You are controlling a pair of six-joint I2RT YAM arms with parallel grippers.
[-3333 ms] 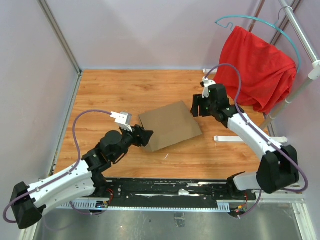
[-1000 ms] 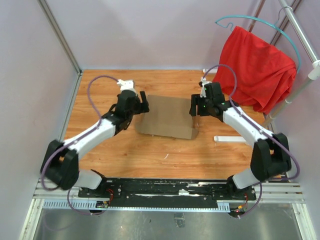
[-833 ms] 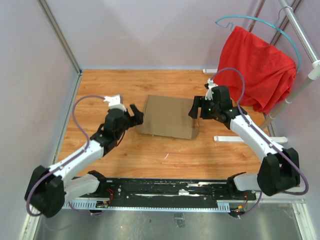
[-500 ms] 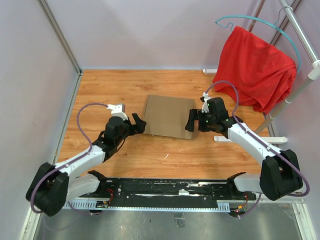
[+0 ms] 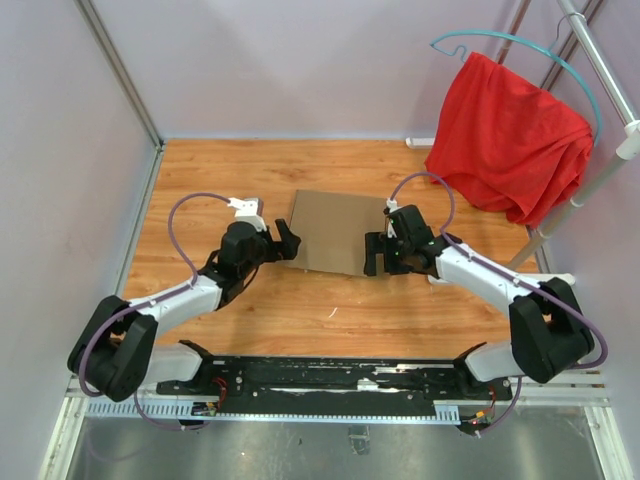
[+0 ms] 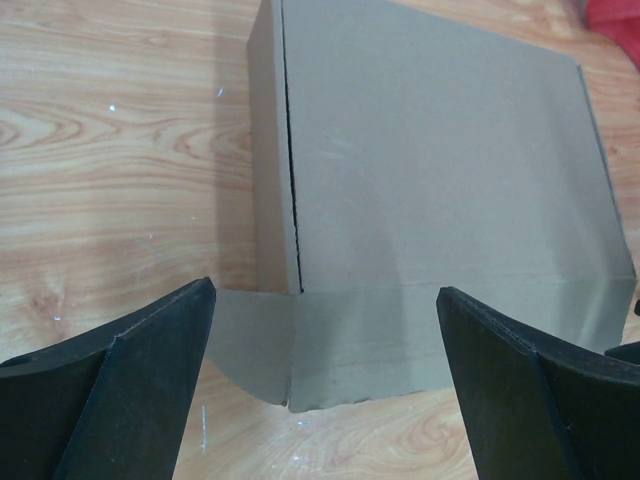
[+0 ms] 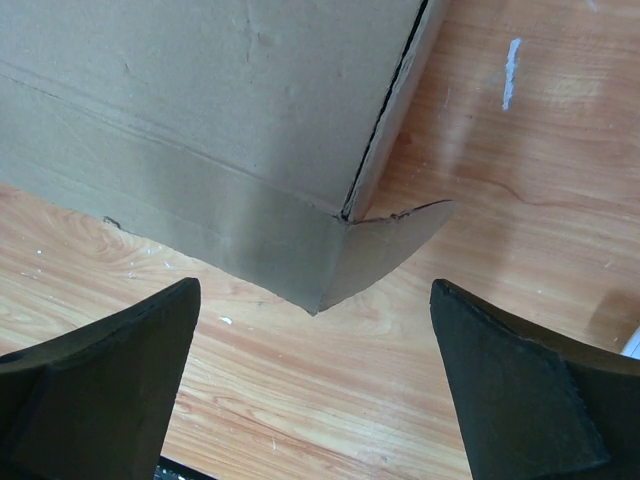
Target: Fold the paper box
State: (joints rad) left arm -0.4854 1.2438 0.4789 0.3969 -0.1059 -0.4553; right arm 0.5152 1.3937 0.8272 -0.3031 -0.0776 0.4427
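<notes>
The paper box [image 5: 338, 230] is a shallow brown cardboard carton lying shut on the wooden table. My left gripper [image 5: 290, 245] stands open at its near left corner, close to it, nothing between the fingers. In the left wrist view the paper box [image 6: 440, 190] fills the far half, a small flap sticking out at its near left corner. My right gripper [image 5: 372, 255] is open at the near right corner. In the right wrist view the paper box [image 7: 220, 110] shows that corner with a loose flap [image 7: 395, 245] poking out to the right. Both black fingers [image 7: 100, 390] frame bare wood.
A red cloth [image 5: 510, 135] hangs on a teal hanger from a metal rack at the back right. A white strip [image 5: 500, 280] lies on the table under the right arm. Pale walls close the table on the left and at the back.
Both grippers have opened wide, let go of the box's sides and drawn back toward its near corners. The box has shifted slightly and lies flat.
</notes>
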